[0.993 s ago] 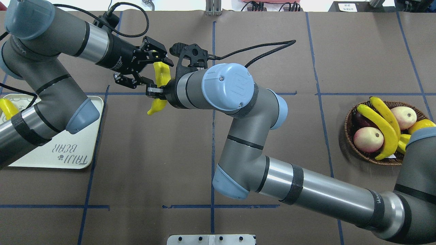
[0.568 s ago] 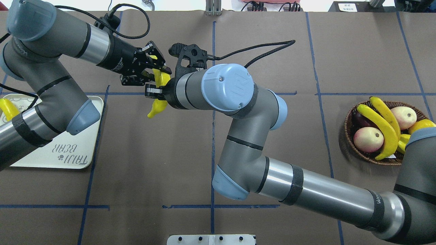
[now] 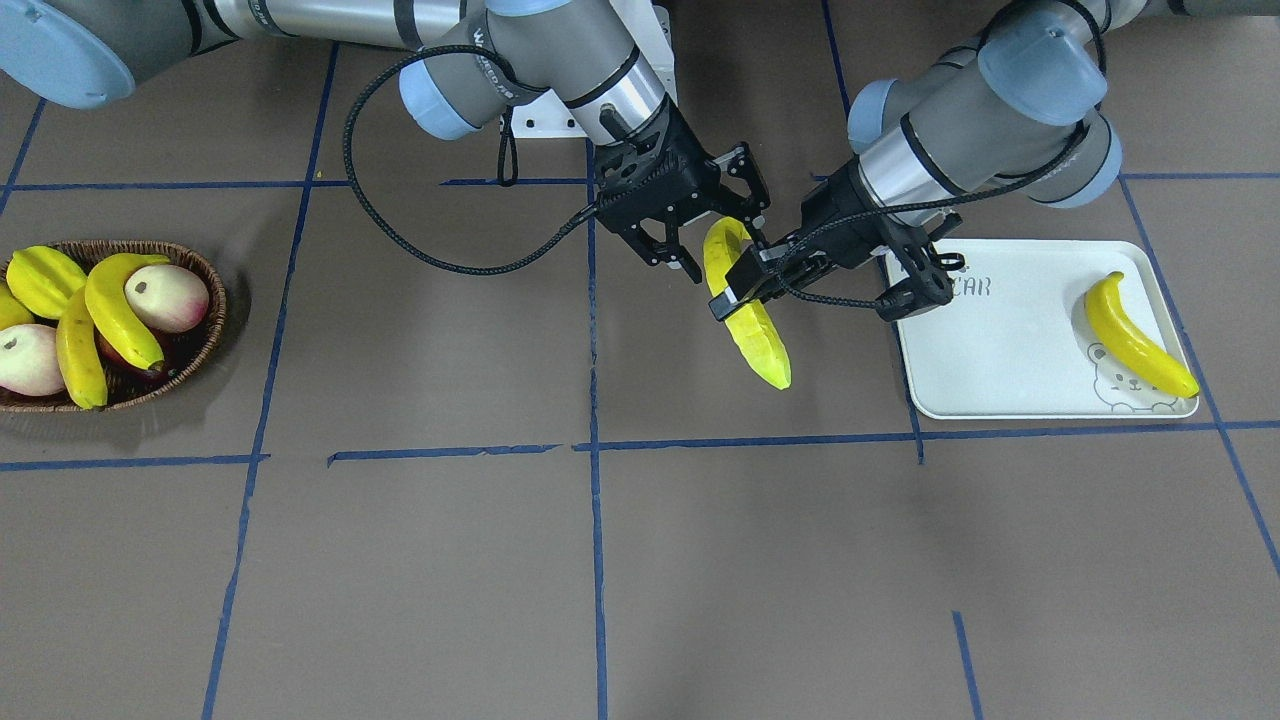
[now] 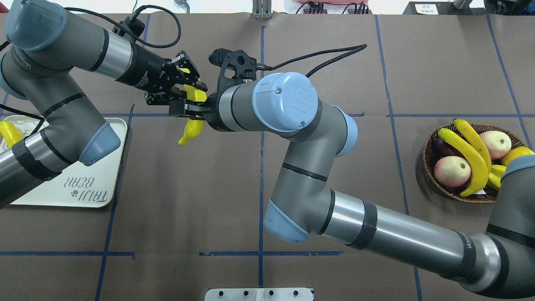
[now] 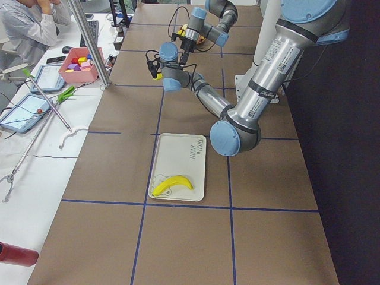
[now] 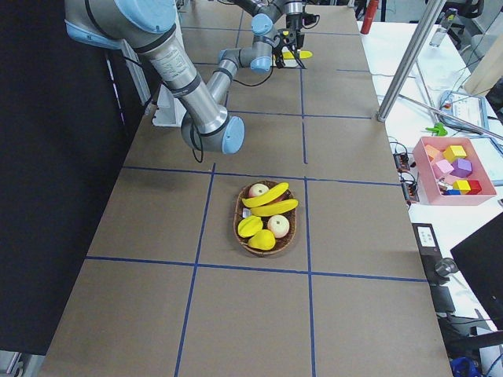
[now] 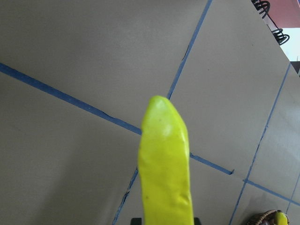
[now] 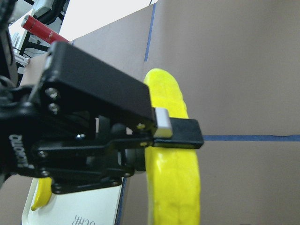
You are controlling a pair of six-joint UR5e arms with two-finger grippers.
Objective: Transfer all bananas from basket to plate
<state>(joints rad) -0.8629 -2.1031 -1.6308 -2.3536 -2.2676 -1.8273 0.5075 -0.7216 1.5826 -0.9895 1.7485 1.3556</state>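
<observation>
Banana point(image 3: 762, 348) beside the plate point(image 3: 1000, 345)
Left gripper point(image 3: 747, 285) clamps the smooth, curved, bright yellow fruit; right gripper point(image 3: 721, 234) stands wide.

Standing here, I see the basket point(image 3: 215, 320) at the robot's right end of the table point(image 3: 420, 560) and the plate point(image 3: 1000, 360) well apart at its left end — roughly level with each other. In the basket two bananas point(image 3: 118, 308) lie side by side over the peaches point(image 3: 170, 297), a starfruit point(image 3: 42, 278) beside them at the outer end. A plate banana point(image 3: 1135, 335) lies on the plate's outer end (the one farthest from the basket). Between basket and plate, nearer the plate, a held banana point(image 3: 765, 345) hangs clear of the table — pinched by the left gripper point(image 3: 750, 285), its upper end between the right gripper's point(image 3: 726, 240) spread jaws.
</observation>
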